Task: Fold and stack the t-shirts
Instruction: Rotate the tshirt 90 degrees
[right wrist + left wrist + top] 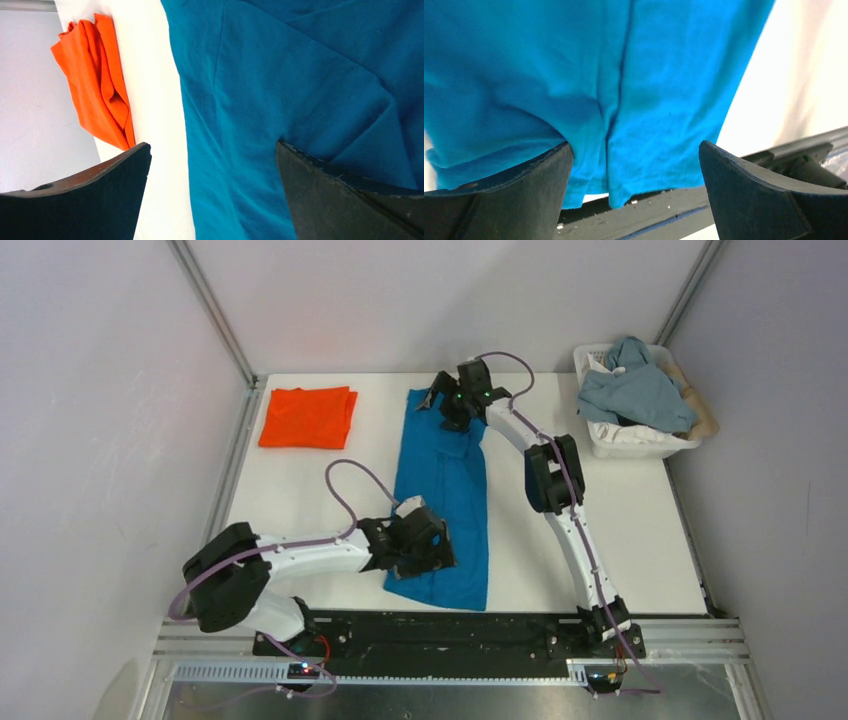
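The blue t-shirt (pixel 445 495) lies on the white table (pixel 620 530) as a long narrow strip running from far to near. The orange t-shirt (pixel 308 417) lies folded at the far left, also seen in the right wrist view (pixel 100 85). My left gripper (pixel 428 548) hovers open over the strip's near left corner; in its wrist view (pixel 634 150) the blue hem (pixel 624 190) hangs over the table's dark front rail. My right gripper (pixel 447 408) stands open over the strip's far end, its fingers straddling the shirt's left edge (pixel 212 150). Neither holds cloth.
A white basket (pixel 640 440) with grey-blue cloth (pixel 635 390) stands at the back right corner. Grey walls with metal posts close in the table on three sides. The black rail (pixel 450 630) carrying the arm bases runs along the near edge.
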`<state>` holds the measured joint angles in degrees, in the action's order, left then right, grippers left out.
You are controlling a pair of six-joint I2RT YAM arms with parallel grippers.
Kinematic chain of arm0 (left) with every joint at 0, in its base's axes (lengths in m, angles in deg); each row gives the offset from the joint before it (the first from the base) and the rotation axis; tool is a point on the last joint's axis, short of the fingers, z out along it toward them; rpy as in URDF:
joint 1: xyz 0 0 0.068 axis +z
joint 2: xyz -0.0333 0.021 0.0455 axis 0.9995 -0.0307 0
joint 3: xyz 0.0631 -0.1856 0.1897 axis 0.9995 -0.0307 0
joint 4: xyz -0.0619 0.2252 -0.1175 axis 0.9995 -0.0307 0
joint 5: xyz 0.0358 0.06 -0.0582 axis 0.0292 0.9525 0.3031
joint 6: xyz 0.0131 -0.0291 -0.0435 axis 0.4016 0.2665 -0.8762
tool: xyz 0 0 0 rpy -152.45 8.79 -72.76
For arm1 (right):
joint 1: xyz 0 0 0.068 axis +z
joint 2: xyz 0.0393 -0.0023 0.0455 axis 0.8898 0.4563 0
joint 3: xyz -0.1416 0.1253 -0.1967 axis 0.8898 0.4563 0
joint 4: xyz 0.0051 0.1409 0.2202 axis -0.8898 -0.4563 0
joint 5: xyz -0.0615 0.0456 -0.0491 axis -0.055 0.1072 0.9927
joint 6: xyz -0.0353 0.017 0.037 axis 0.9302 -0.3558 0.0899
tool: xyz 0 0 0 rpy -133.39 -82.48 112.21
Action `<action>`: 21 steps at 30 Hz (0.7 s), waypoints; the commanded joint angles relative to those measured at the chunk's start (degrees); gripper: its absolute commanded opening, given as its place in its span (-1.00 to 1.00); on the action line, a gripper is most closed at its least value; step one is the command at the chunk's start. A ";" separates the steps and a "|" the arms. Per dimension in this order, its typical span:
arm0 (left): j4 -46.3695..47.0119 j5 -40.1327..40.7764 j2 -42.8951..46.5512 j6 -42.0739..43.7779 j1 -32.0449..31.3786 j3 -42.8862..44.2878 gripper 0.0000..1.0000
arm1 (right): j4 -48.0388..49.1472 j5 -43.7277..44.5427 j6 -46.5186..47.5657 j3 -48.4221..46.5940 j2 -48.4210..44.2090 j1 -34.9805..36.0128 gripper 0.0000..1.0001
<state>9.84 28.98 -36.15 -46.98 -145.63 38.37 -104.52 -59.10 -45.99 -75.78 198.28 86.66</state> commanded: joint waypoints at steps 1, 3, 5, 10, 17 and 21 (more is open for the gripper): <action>0.90 1.09 1.21 -2.72 -5.15 2.22 0.99 | 5.20 1.24 -1.28 -5.41 2.53 0.73 0.99; 0.84 1.55 2.78 -1.86 -6.97 2.45 0.99 | 4.37 1.48 1.13 -9.53 3.08 0.61 0.99; 0.64 1.40 5.01 0.32 -8.26 2.72 0.99 | 3.19 1.49 2.83 -12.07 2.05 0.40 0.99; -2.94 3.00 15.02 4.84 -9.16 0.11 0.99 | -1.09 1.98 12.66 -8.14 -10.66 1.40 0.99; -14.55 11.51 31.09 9.42 -6.42 -6.57 0.99 | -8.99 11.57 21.74 27.93 -39.56 2.59 0.99; -15.30 9.16 35.35 10.30 1.20 -13.05 0.99 | -0.08 15.77 16.67 62.06 -65.84 3.15 0.99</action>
<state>0.07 36.13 -3.01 -39.40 -150.35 30.90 -107.49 -49.40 -27.98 -38.25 150.48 89.31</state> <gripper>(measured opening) 0.995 0.993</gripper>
